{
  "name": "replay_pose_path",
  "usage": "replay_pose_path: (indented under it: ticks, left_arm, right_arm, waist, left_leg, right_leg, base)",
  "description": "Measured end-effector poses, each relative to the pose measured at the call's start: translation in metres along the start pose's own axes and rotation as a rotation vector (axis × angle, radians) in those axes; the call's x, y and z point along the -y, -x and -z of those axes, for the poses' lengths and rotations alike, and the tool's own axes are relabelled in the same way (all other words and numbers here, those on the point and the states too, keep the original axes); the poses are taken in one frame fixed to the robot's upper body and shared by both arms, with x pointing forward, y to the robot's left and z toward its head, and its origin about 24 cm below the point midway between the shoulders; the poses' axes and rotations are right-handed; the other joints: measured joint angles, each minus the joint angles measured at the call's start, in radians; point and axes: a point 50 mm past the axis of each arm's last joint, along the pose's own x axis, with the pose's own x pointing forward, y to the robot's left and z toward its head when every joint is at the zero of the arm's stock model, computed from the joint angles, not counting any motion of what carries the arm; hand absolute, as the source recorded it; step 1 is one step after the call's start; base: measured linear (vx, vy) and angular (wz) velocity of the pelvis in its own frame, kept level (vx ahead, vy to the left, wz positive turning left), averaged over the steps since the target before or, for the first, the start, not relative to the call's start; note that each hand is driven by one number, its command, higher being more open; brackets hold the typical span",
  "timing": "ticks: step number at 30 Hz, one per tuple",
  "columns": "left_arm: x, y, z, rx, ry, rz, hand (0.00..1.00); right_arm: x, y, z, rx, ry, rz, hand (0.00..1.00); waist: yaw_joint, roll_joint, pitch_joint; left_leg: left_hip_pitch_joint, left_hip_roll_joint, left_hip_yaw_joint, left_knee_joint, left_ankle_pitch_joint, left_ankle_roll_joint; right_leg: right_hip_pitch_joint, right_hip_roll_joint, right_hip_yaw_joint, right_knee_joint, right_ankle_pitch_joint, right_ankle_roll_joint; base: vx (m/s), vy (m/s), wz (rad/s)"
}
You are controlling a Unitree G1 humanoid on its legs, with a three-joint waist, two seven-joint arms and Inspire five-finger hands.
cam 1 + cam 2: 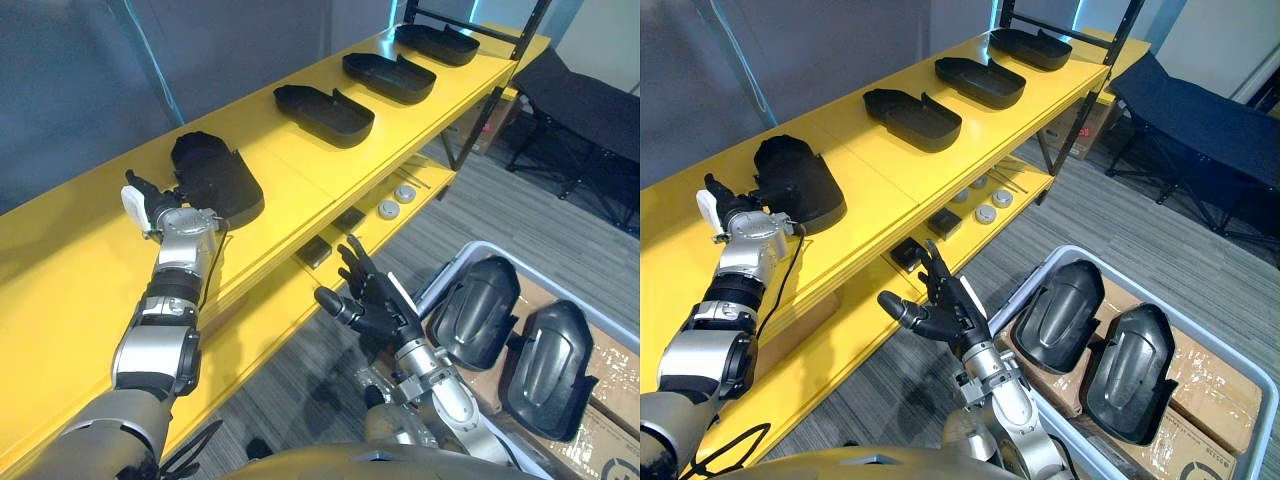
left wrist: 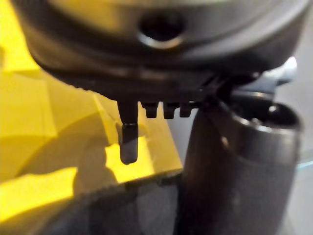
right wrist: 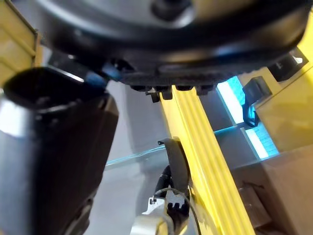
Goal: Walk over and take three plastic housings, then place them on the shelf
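Now the housing (image 1: 215,178) lies on the shelf (image 1: 300,168) just beside the slack-fingered left hand (image 1: 152,198).

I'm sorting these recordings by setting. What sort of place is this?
Probably a factory or workshop storage area: a long yellow shelf carries a row of black plastic housings, and a grey bin beside it holds more housings on cardboard boxes.

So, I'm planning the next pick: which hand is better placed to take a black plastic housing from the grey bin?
Right, probably. The right hand hovers open and empty beside the grey bin with its two black plastic housings; the left hand is up at the yellow shelf, by another black housing there.
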Motion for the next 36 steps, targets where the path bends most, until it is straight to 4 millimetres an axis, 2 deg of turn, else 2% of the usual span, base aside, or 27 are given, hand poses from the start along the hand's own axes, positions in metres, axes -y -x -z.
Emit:
replay_pose_path:
  ticks: [9, 13, 15, 16, 17, 20, 21, 22, 24, 28, 32, 36]
  left_arm:
    - [-0.003, 0.000, -0.002, 0.031, -0.008, -0.042, 1.00]
    - [0.001, 0.005, -0.018, 0.139, 0.086, -0.007, 1.00]
    - [0.004, 0.021, -0.042, 0.285, 0.245, 0.072, 1.00]
    - [0.004, 0.027, -0.048, 0.325, 0.292, 0.095, 1.00]
    - [0.000, 0.042, -0.060, 0.405, 0.403, 0.146, 1.00]
    - [-0.013, 0.076, -0.071, 0.543, 0.606, 0.246, 1.00]
    - [-0.016, 0.083, -0.071, 0.553, 0.654, 0.273, 1.00]
    - [-0.024, 0.100, -0.066, 0.572, 0.757, 0.335, 1.00]
    - [-0.030, 0.109, -0.061, 0.577, 0.817, 0.365, 1.00]
    - [-0.060, 0.128, -0.041, 0.609, 0.907, 0.418, 1.00]
    - [-0.097, 0.136, -0.016, 0.664, 0.846, 0.395, 1.00]
    - [-0.119, 0.131, 0.011, 0.619, 0.755, 0.330, 1.00]
  right_arm:
    - [0.003, 0.002, 0.008, -0.024, -0.003, 0.041, 1.00]
    - [0.003, 0.002, 0.008, -0.022, 0.033, 0.050, 1.00]
    - [0.005, 0.001, 0.007, -0.014, 0.032, 0.061, 1.00]
    - [0.006, 0.000, 0.006, -0.010, 0.033, 0.064, 1.00]
    - [0.008, -0.001, 0.003, 0.004, 0.031, 0.076, 1.00]
    - [0.015, -0.006, -0.007, 0.055, 0.041, 0.113, 1.00]
    - [0.017, -0.007, -0.010, 0.068, 0.045, 0.125, 1.00]
    - [0.026, -0.010, -0.017, 0.096, 0.062, 0.165, 1.00]
    - [0.031, -0.011, -0.020, 0.110, 0.071, 0.195, 1.00]
    - [0.047, -0.010, -0.031, 0.144, 0.140, 0.285, 1.00]
    - [0.055, -0.009, -0.048, 0.203, 0.189, 0.329, 1.00]
    - [0.060, -0.007, -0.059, 0.247, 0.204, 0.352, 1.00]
  waist:
    - [0.014, -0.005, -0.007]
    - [0.028, -0.005, -0.007]
    - [0.039, -0.005, -0.007]
    - [0.039, -0.004, -0.007]
    - [0.040, -0.001, -0.009]
    - [0.050, 0.020, -0.024]
    - [0.054, 0.027, -0.028]
    - [0.070, 0.044, -0.039]
    - [0.077, 0.054, -0.046]
    - [0.124, 0.078, -0.062]
    - [0.162, 0.074, -0.093]
    - [0.203, 0.054, -0.109]
  left_leg:
    - [0.000, 0.000, -0.021, 0.000, 0.003, 0.001]
    - [-0.002, 0.000, -0.026, 0.000, 0.004, 0.001]
    - [-0.003, -0.001, -0.033, 0.001, 0.004, 0.002]
    - [-0.002, -0.002, -0.036, 0.001, 0.005, 0.002]
    - [-0.002, -0.002, -0.044, 0.001, 0.005, 0.002]
    - [-0.002, -0.004, -0.052, 0.000, 0.005, 0.002]
    - [-0.002, -0.004, -0.054, 0.000, 0.005, 0.002]
    - [0.002, -0.005, -0.068, 0.000, 0.006, 0.004]
    - [0.002, -0.005, -0.082, -0.001, 0.008, 0.004]
    - [-0.002, -0.002, -0.113, -0.004, 0.008, -0.005]
    - [-0.023, -0.002, -0.162, -0.004, 0.016, -0.008]
    - [-0.028, -0.003, -0.185, -0.004, 0.020, -0.012]
  right_leg:
    - [0.014, -0.002, -0.020, -0.001, -0.002, -0.003]
    - [0.016, -0.003, -0.025, -0.001, -0.002, -0.004]
    - [0.021, -0.004, -0.033, -0.001, -0.003, -0.004]
    - [0.024, -0.004, -0.039, -0.001, -0.003, -0.004]
    - [0.029, -0.005, -0.046, -0.002, -0.003, -0.004]
    - [0.035, -0.007, -0.054, -0.002, -0.003, -0.004]
    - [0.037, -0.007, -0.057, -0.002, -0.004, -0.004]
    - [0.051, -0.009, -0.072, -0.004, -0.006, -0.005]
    - [0.062, -0.010, -0.088, -0.008, -0.009, -0.005]
    - [0.076, -0.010, -0.122, -0.019, -0.022, -0.009]
    - [0.087, -0.010, -0.166, -0.026, -0.023, -0.011]
    - [0.104, -0.010, -0.192, -0.035, -0.023, -0.012]
  base:
    - [-0.01, -0.008, 0.06]
    - [0.00, -0.004, 0.03]
    - [0.01, -0.007, 0.10]
    - [0.01, -0.007, 0.16]
    - [0.01, -0.003, 0.14]
    - [0.00, 0.001, 0.08]
    - [-0.02, -0.002, 0.15]
    - [-0.03, -0.007, 0.20]
    - [-0.04, -0.013, 0.25]
    - [-0.08, -0.013, 0.20]
    - [-0.03, -0.008, 0.26]
    - [0.01, -0.004, 0.21]
